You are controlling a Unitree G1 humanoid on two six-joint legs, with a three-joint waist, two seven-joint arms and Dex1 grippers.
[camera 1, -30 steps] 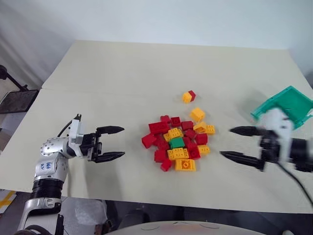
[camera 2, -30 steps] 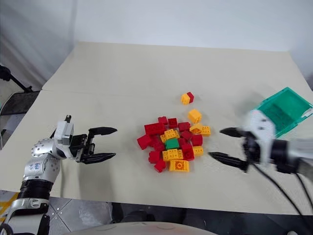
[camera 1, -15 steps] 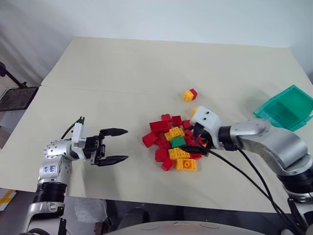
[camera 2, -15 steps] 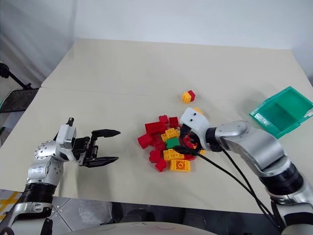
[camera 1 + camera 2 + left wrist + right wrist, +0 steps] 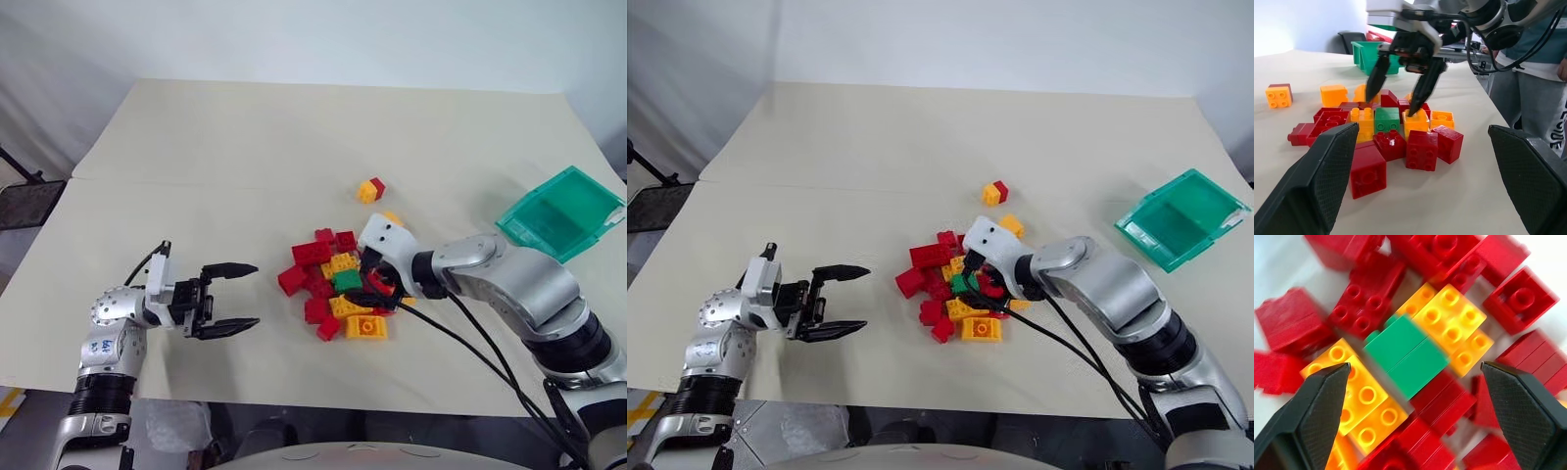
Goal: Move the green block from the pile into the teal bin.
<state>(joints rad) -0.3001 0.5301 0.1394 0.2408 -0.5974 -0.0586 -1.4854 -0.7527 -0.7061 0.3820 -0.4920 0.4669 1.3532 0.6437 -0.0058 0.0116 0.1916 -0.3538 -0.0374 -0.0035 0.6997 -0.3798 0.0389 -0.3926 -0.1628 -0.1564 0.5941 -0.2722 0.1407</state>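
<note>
- Green block point(image 5: 1405, 356) lies mid-pile point(image 5: 343, 289), directly below the right gripper point(image 5: 1396, 95), centred between its wide-open fingers.
- Left gripper point(image 5: 233, 299), also open, sits well apart.
- Teal bin point(image 5: 560, 212) stands far right.

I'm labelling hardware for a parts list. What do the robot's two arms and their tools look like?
Both arms have silver-grey metal segments with black ribbed joint bands. The left arm bears a small blue marking on its silver housing. Black cables run along the right arm. The left tool and the right tool each have a white wrist block and two black, tapered fingers with textured pads.
</note>
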